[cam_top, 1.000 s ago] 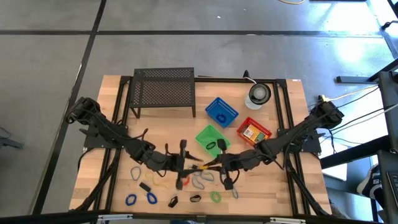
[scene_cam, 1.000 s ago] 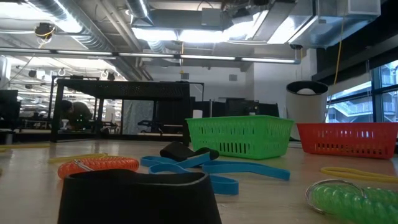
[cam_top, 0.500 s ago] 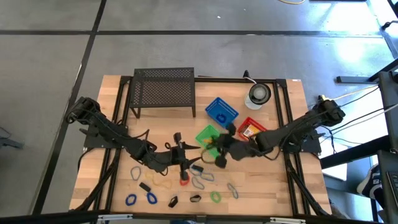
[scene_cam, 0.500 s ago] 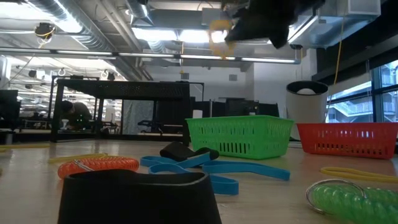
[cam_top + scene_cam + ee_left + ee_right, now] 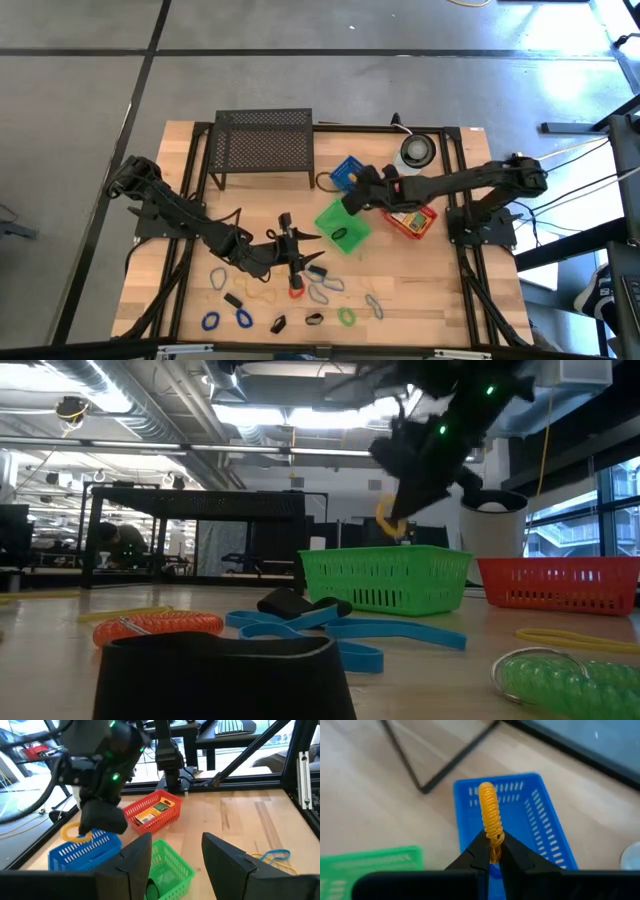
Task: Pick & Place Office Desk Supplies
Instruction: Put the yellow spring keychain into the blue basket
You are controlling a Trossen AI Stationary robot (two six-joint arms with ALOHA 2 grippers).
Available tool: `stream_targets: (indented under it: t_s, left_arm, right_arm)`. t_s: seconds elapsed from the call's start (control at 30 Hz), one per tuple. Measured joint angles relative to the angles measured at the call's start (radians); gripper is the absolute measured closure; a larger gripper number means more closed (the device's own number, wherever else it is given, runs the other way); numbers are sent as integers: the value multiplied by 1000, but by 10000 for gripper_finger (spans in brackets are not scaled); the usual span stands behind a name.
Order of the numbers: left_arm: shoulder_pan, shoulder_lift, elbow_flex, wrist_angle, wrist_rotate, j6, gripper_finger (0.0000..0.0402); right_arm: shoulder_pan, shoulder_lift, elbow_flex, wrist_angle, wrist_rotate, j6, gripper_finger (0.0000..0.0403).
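My right gripper (image 5: 348,200) is shut on a yellow-orange coiled loop (image 5: 489,810), in the air over the blue basket (image 5: 535,825). The left wrist view shows the same loop (image 5: 75,834) hanging at the basket's edge (image 5: 85,852). In the low view the loop (image 5: 388,515) hangs above the green basket (image 5: 385,580). My left gripper (image 5: 298,238) stands open over the loose loops (image 5: 320,290) near the table's front. Its fingers (image 5: 225,862) have nothing between them. My right gripper pinches the coiled loop at one end (image 5: 495,842) between its two fingertips. The fingers slant down from the table's right side. The loop sticks out beyond the fingertips, lifted clear of the basket and the table.
A red basket (image 5: 412,215) with packets sits under the right arm. A green basket (image 5: 342,225) stands beside it, with a black mesh rack (image 5: 263,145) at the back and a round white and grey object (image 5: 416,150) back right. Loops and black clips (image 5: 233,300) lie along the front.
My right gripper has carried the yellow-orange loop from high in the air beside my left gripper toward the far edge. It passed over the green basket to the blue one, turning as it went and sinking at the end. My left gripper has turned a little in place.
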Motion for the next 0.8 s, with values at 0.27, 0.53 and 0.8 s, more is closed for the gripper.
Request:
stream_targets:
  t_s: [0.27, 0.53, 0.8]
  left_arm:
    - [0, 0, 0, -54, 0, -29, 233]
    - [0, 0, 0, -79, -31, 32, 233]
    - [0, -7, 0, -79, -191, 46, 233]
  right_arm:
    - [-29, 114, 0, 10, -25, 18, 378]
    - [-30, 113, 0, 22, 66, 17, 373]
    - [-29, 113, 0, 20, 70, -7, 372]
